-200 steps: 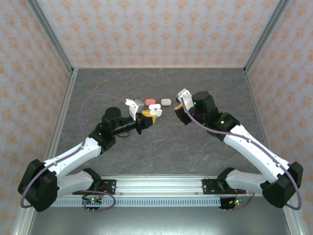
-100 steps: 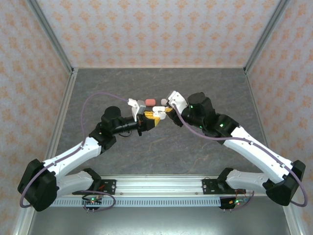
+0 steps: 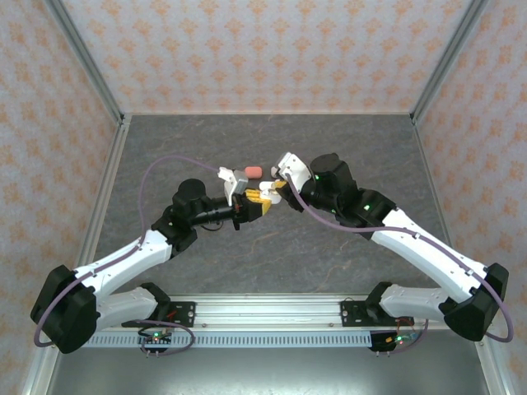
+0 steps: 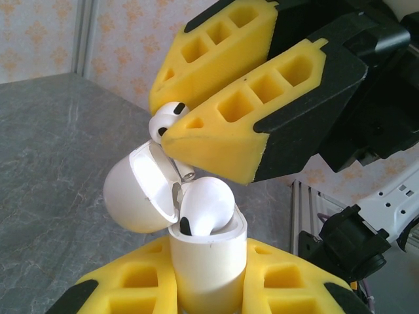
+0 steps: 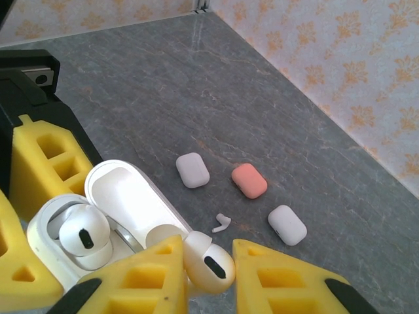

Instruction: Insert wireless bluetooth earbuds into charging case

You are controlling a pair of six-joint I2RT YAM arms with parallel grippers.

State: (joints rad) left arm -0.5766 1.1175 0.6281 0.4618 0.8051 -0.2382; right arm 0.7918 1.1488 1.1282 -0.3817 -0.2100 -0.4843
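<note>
My left gripper [image 3: 251,203] is shut on the base of an open white charging case [image 4: 207,261], held upright with its lid [image 4: 134,196] swung back. One white earbud [image 4: 206,206] sits in the case. My right gripper [image 5: 208,261] is shut on a second white earbud [image 5: 209,263] and holds it just above the case's open mouth [image 5: 59,245], right beside the lid [image 5: 127,196]. From the left wrist, that earbud [image 4: 163,121] peeks out between the right gripper's yellow fingers [image 4: 262,111]. In the top view, the right gripper [image 3: 274,189] meets the left one at mid-table.
On the grey table beyond the grippers lie a loose white earbud [image 5: 221,224], a closed white case [image 5: 192,170], a pink case [image 5: 249,180] and another white case [image 5: 287,224]. The pink case [image 3: 253,171] lies just behind the grippers. Patterned walls enclose the table.
My right gripper has moved left with its earbud until it is right over the case in my left gripper. The left gripper has shifted slightly and kept the case.
</note>
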